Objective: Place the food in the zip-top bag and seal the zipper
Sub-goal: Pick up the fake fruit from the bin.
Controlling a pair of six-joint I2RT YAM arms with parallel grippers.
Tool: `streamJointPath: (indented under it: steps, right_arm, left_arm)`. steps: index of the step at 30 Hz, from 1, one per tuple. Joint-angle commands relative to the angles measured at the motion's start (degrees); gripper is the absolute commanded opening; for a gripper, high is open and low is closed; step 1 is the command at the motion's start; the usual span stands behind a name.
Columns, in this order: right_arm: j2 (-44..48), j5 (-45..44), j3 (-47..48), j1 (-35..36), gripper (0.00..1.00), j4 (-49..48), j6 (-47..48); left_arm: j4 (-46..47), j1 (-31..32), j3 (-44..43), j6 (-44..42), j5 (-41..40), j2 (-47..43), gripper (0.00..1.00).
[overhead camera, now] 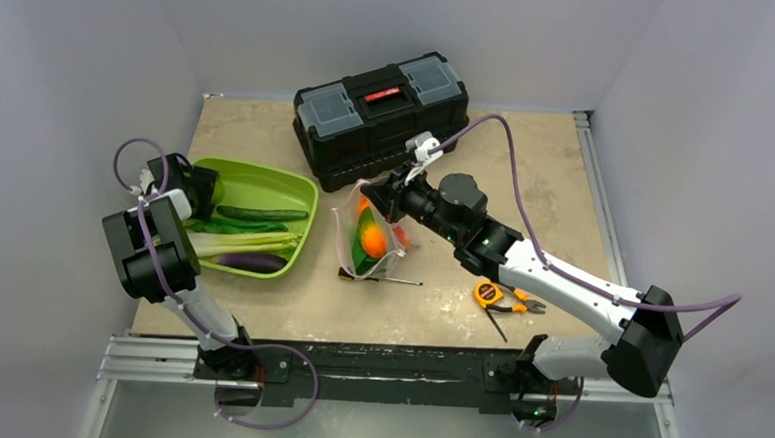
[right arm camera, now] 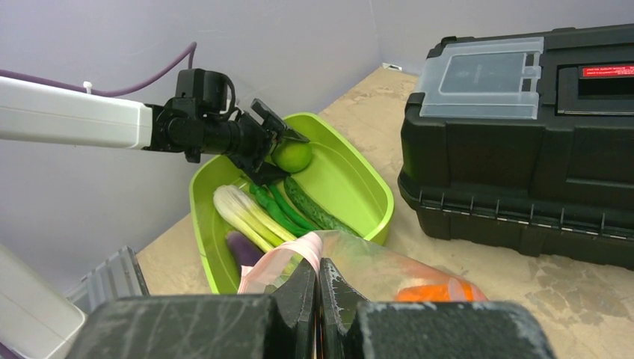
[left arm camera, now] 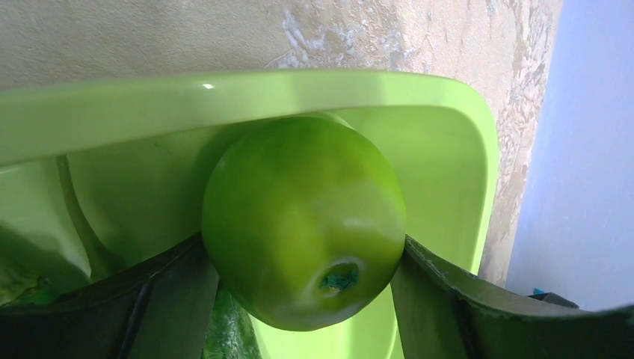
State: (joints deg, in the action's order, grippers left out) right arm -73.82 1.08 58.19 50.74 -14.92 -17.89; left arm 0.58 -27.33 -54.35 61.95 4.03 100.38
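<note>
My left gripper (left arm camera: 303, 299) is shut on a green apple (left arm camera: 303, 221) over the back left corner of the lime-green tray (left arm camera: 463, 134); the right wrist view shows the apple (right arm camera: 292, 155) between its fingers. My right gripper (right arm camera: 318, 280) is shut on the pinkish zipper strip (right arm camera: 288, 258) of the clear zip-top bag (overhead camera: 371, 240) and holds its rim up. Orange, green and red food shows inside the bag at the table's middle. A cucumber (overhead camera: 261, 214), a leafy green-white piece (overhead camera: 244, 242) and a purple eggplant (overhead camera: 250, 261) lie in the tray (overhead camera: 299, 237).
A black toolbox (overhead camera: 380, 115) stands at the back, close behind the bag. Orange-handled pliers (overhead camera: 503, 298) lie on the table well to the right of the bag, and a thin metal rod (overhead camera: 396, 279) lies in front of it. Walls close in on the left and right.
</note>
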Motion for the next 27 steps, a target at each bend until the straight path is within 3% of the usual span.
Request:
streamJointPath:
  steps: [1, 3, 7, 14, 18, 23, 27]
  right_arm:
    - [1.6, -1.02, 2.89, 0.24, 0.0, -2.26, 0.78]
    - [1.51, -1.05, 2.87, 0.25, 0.0, -2.39, 0.75]
    - [1.47, -0.91, 2.68, 0.24, 0.0, -2.52, 0.75]
    - [1.71, -0.53, 2.19, 0.24, 0.0, -2.99, 1.01]
    - [1.34, -0.38, 2.25, 0.24, 0.0, -3.06, 0.86]
    - [0.92, -0.37, 2.43, 0.24, 0.0, -2.88, 0.9]
    - [0.66, -0.55, 2.66, 0.24, 0.0, -2.44, 1.04]
  left_arm:
    - [0.62, -0.57, 0.83, -1.5, -2.43, -2.22, 0.55]
    - [0.75, -0.62, 0.44, -2.67, -2.47, -2.58, 0.53]
    - [1.91, -0.6, 0.91, -4.4, -2.57, -4.37, 0.35]
    - [1.74, -0.53, 3.45, -4.53, -3.86, -10.59, 0.23]
    - [0.83, 0.27, 4.25, -4.66, -3.66, -14.56, 0.11]
    - [-0.39, 4.64, 5.46, -5.51, -3.16, -21.29, 0.07]
    - [-3.49, 12.69, 5.31, -9.93, -5.69, -27.96, 0.01]
